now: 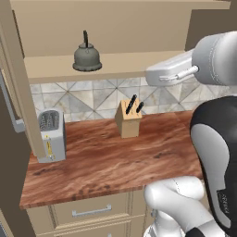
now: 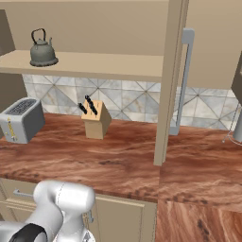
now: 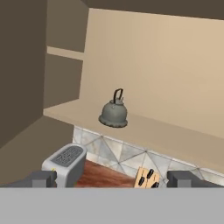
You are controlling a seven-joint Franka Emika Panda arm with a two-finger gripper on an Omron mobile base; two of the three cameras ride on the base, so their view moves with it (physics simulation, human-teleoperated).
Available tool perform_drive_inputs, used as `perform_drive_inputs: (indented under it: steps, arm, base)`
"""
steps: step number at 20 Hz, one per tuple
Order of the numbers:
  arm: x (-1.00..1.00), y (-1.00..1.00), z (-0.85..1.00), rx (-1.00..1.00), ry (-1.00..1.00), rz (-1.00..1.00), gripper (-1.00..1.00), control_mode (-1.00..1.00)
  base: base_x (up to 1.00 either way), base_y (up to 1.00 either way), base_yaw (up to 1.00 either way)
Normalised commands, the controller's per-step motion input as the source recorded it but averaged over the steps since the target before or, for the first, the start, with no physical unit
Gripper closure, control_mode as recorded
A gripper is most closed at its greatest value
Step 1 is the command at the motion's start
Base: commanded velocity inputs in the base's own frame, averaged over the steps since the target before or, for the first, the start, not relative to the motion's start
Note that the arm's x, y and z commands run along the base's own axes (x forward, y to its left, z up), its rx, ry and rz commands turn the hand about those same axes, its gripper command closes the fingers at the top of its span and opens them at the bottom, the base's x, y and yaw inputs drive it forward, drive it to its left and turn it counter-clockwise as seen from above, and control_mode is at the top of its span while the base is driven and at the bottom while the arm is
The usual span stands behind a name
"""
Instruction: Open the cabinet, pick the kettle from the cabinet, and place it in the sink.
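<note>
Counter: a reddish-brown wood-grain counter [image 1: 106, 162] runs along the wall, above beige drawer fronts with short grey handles [image 1: 91, 212].
Wall: a tiled backsplash of grey-and-cream diamond pattern [image 1: 92, 99] sits between the counter and the cabinet.
Cabinet: the beige wall cabinet [image 2: 94, 65] stands open; its doors are swung outward, one seen edge-on with a long grey vertical bar handle [image 2: 182, 80] in the right base view.
Kettle: the squat round dull grey metal kettle with a dark arched handle [image 1: 87, 57] stands upright on the cabinet's bottom board, toward its left end and near the front edge; also seen at [image 2: 42, 51] and [image 3: 113, 113].
Toaster: a boxy grey toaster [image 1: 51, 134] stands at the counter's left end, close to the back wall.
Knife block: a light wooden knife block with black handles [image 1: 128, 118] stands near the back edge of the counter, roughly mid-length.
End effector: its two dark fingertips sit wide apart at [image 3: 116, 179], holding nothing, well short of the kettle.
Cut off: a thin wire object at the far right edge of the right base view [image 2: 234, 127] is too cropped to identify.
Hidden: the arm's white body covers the counter's right part in the left base view.
Writing: a small yellow mark on the toaster's side is too small to read.
</note>
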Motion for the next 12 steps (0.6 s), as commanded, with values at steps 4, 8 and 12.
perform_drive_inputs:
  steps: [4,8,12]
  arm:
    - [0.25,0.09,0.0,0.02,0.01,0.0,-1.0,-1.0]
    - [0.22,0.1,0.0,0.01,0.0,0.0,-1.0,-1.0]
    - [0.18,0.04,0.02,0.04,0.0,0.0,-1.0,-1.0]
  base:
    - [0.0,0.0,0.0]
    - [0.0,0.0,0.0]
    - [0.0,0.0,0.0]
